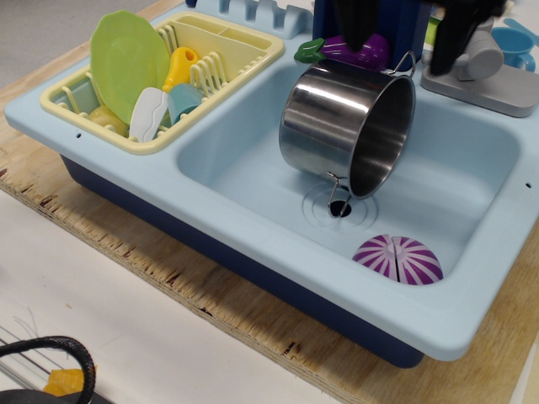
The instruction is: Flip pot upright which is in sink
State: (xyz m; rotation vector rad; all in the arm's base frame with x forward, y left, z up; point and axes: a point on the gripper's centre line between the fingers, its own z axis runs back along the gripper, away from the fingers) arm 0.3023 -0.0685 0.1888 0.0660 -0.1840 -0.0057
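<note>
One pot (347,126) lies on its side in the sink (253,143), mouth facing right; one purple striped half-round piece (397,258) sits near the drain. Two dark fingers (459,29) hang above, spread apart, grasping nothing; one eggplant (354,49) rests behind the pot.

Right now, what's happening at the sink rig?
A steel pot lies on its side in the blue sink, mouth facing lower right, over the drain. The gripper sits at the top edge behind the pot, two dark fingers spread and touching nothing, so the pot is not yet flipped upright. A purple striped toy lies near the front corner, an eggplant on the back rim.
</note>
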